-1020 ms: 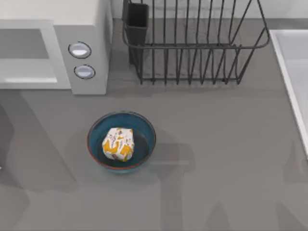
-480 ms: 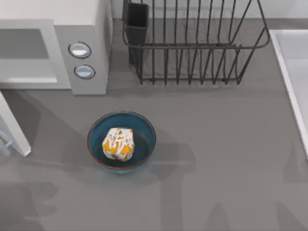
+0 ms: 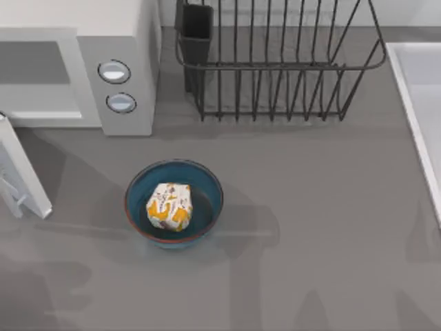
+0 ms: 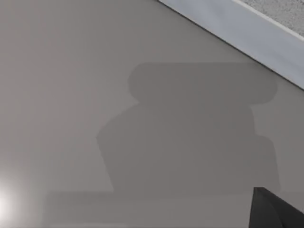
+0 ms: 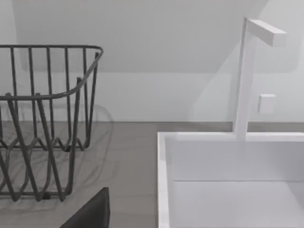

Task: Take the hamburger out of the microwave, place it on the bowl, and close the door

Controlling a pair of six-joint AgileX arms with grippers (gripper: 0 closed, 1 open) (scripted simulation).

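So the hamburger (image 3: 169, 206) is already sitting in the bowl (image 3: 210, 189), which is just in front of the microwave (image 3: 127, 76). The door (image 3: 26, 176) has swung further in from the left than half a second ago, so closing looks underway. Can't tell whether either gripper is spread or pressed together.

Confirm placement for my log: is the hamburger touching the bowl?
Touching. The top view shows the hamburger sitting inside the bowl, resting on its dark inside.
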